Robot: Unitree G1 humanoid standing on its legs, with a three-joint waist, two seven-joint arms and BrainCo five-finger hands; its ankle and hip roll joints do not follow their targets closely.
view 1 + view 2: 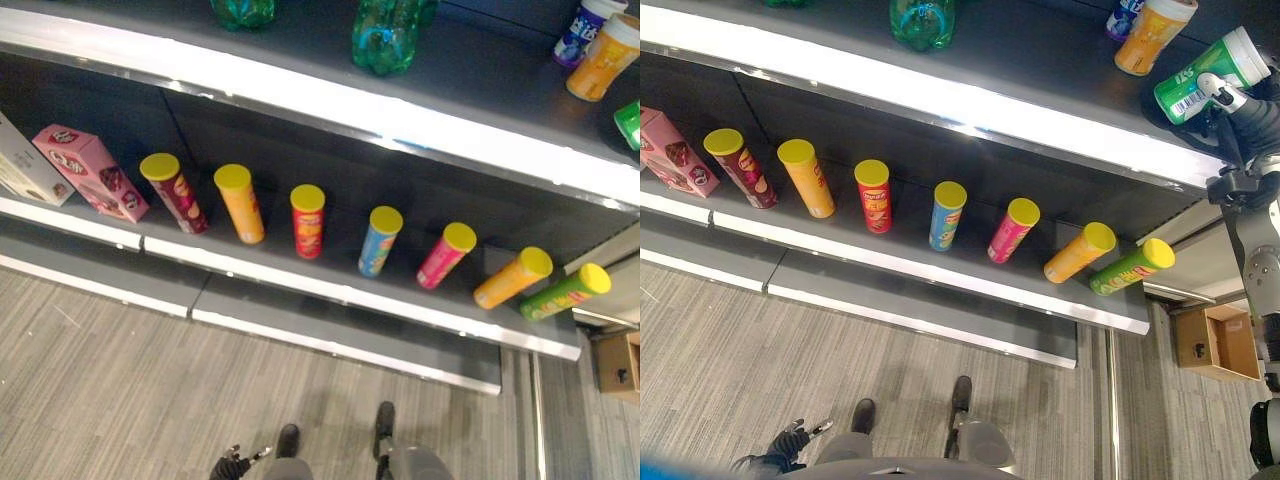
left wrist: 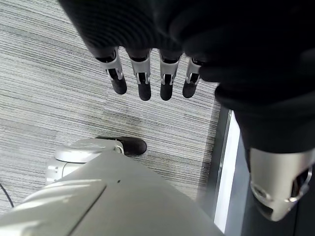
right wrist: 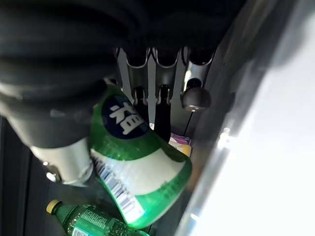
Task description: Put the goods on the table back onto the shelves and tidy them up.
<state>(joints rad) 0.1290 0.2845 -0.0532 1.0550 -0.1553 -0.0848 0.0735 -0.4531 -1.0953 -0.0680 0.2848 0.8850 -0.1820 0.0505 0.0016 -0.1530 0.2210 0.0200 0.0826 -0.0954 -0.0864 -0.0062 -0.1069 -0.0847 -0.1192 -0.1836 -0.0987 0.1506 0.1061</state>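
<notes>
Dark upper shelf (image 1: 1040, 60), right end: green cup (image 1: 1210, 78) pinched in right robot hand (image 1: 1230, 95), long axis tilted, just beside orange cup (image 1: 1152, 38). Left robot hand (image 2: 147, 73) spread, idle.

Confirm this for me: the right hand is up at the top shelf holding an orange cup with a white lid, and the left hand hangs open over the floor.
Not quite. The right hand holds a green cup with a white lid, not an orange one, as the right eye view shows. The orange cup stands on the dark top shelf beside it. The rest is right: the left hand hangs open over the grey carpet floor.
</notes>
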